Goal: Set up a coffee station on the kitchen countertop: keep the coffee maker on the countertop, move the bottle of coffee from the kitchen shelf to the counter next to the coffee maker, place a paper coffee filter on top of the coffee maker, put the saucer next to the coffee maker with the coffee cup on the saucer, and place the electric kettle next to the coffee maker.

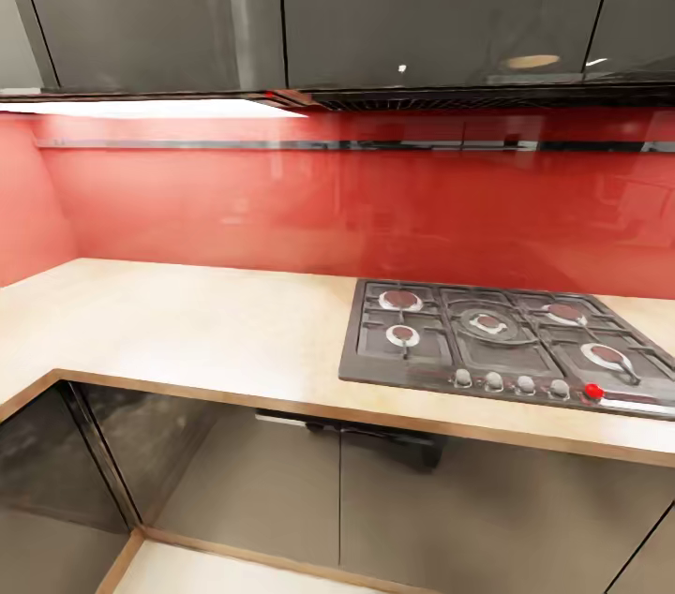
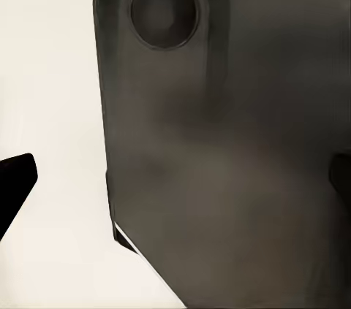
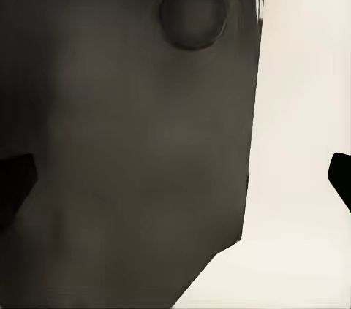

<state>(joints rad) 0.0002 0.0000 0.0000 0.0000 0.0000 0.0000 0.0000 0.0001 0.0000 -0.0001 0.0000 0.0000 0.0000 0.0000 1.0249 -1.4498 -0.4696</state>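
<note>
The pale beige surface [image 1: 187,322] looks matt and faintly mottled like stone, edged in wood tone. The red backsplash [image 1: 281,200] and dark cabinets [image 1: 422,4] are glossy and mirror-like; the gas hob [image 1: 497,336] looks dark matt metal.

the head camera looks forward and slightly down at a pale counter [image 1: 187,322] with a gas hob [image 1: 506,341], red wall [image 1: 281,200] behind. each wrist camera sits very close to a dark grey robot part [image 2: 219,163] [image 3: 131,148] over a pale ground.
</note>
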